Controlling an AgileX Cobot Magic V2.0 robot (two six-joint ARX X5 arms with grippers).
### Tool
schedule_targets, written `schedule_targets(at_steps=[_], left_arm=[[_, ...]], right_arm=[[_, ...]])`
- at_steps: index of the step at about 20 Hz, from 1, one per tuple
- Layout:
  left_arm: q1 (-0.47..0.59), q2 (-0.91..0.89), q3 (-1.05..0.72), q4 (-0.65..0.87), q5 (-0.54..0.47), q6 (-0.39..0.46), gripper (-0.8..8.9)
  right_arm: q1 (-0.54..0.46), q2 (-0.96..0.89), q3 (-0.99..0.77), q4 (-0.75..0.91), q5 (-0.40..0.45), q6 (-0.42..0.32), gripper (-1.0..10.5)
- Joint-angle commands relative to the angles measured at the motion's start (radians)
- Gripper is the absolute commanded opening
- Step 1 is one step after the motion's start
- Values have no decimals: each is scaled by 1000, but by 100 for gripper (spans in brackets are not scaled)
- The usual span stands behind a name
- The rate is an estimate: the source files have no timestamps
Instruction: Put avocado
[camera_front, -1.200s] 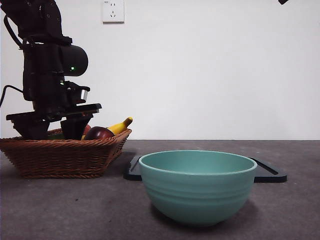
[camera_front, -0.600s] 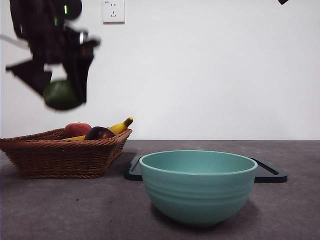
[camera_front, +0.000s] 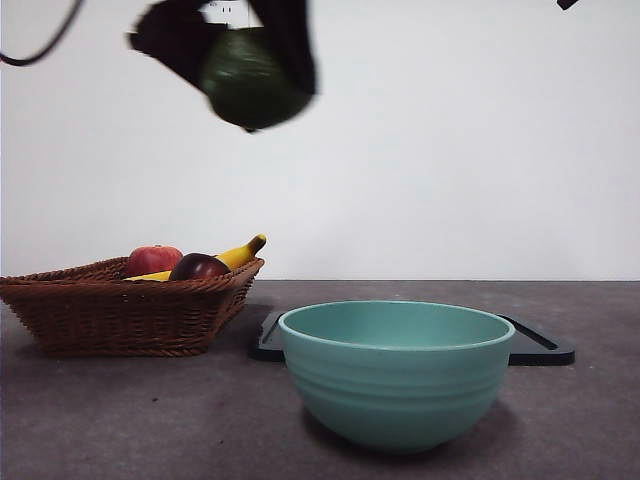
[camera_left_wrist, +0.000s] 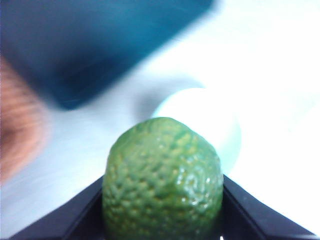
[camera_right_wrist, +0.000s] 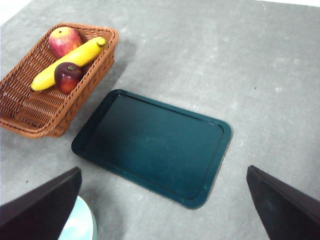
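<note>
The dark green, bumpy-skinned avocado (camera_front: 250, 78) hangs high in the air in the front view, to the right of the basket and left of the bowl, with my left gripper (camera_front: 235, 45) shut on it. In the left wrist view the avocado (camera_left_wrist: 162, 181) fills the space between the two black jaws, with the pale bowl (camera_left_wrist: 210, 120) just beyond it. My right gripper (camera_right_wrist: 162, 210) waits high above the table, open, with nothing between its jaws.
A wicker basket (camera_front: 120, 305) at the left holds a red apple (camera_front: 152, 260), a dark maroon fruit (camera_front: 198, 266) and a banana (camera_front: 240, 252). A teal bowl (camera_front: 397, 370) stands in front. Behind it lies a dark tray (camera_right_wrist: 155, 145).
My left gripper has lifted the avocado out of the basket and carried it up and to the right, toward the bowl's side. The basket's other fruit now show.
</note>
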Motion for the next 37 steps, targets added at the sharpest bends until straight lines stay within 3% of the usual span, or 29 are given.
schedule_targets(at_steps=[1, 15, 21, 37], left_arm=[[-56, 47, 20, 35, 2, -5, 235], [-184, 322, 20, 157, 1, 6, 235], [-192, 367, 20, 156, -53, 10, 235], [-216, 477, 21, 133, -51, 29, 247]], right_arm=[[3, 4, 19, -12, -3, -3, 559], [3, -92, 19, -222, -6, -5, 558], [3, -148, 19, -229, -6, -4, 558], [3, -161, 19, -229, -5, -4, 558]])
